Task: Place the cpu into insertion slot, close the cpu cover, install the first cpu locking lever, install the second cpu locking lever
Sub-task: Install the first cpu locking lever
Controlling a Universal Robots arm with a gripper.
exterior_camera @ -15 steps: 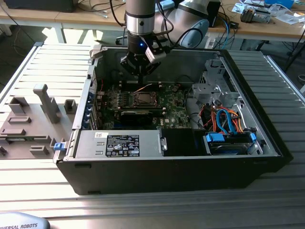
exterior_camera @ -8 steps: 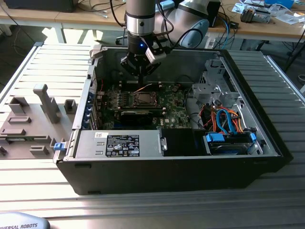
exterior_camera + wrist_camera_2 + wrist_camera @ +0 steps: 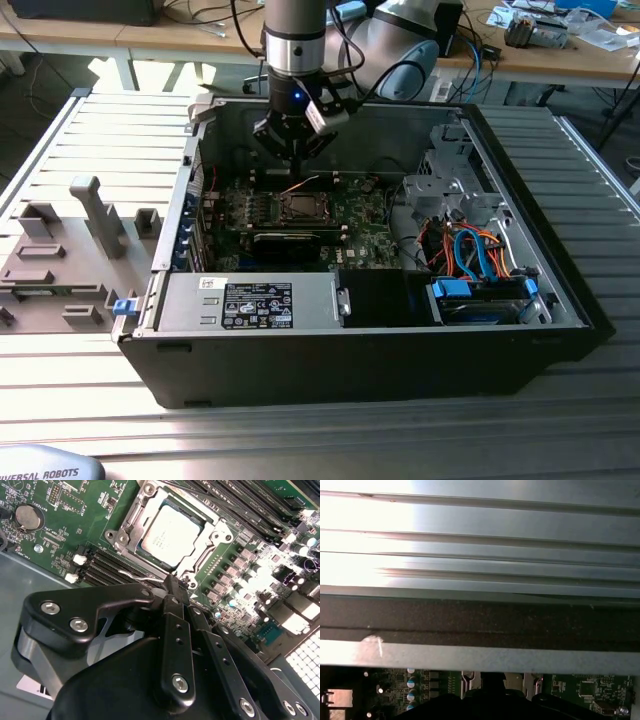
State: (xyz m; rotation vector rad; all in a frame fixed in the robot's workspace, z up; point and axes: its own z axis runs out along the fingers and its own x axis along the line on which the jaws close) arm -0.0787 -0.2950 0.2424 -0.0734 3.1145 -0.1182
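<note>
The cpu (image 3: 170, 534) lies flat in the insertion slot (image 3: 131, 519), with the cpu cover (image 3: 216, 534) down around it, its window leaving the metal top bare. At the slot's edge the end effector (image 3: 172, 584), fingers pinched together, touches a thin locking lever (image 3: 139, 577), apparently to press it

Arm (image 3: 297, 30): silver-grey tube w/ black band, small blue light, black cables at 3 o'clock. Gripper (image 3: 172, 587): matte black linkage bars, silver screw heads along each link
</note>
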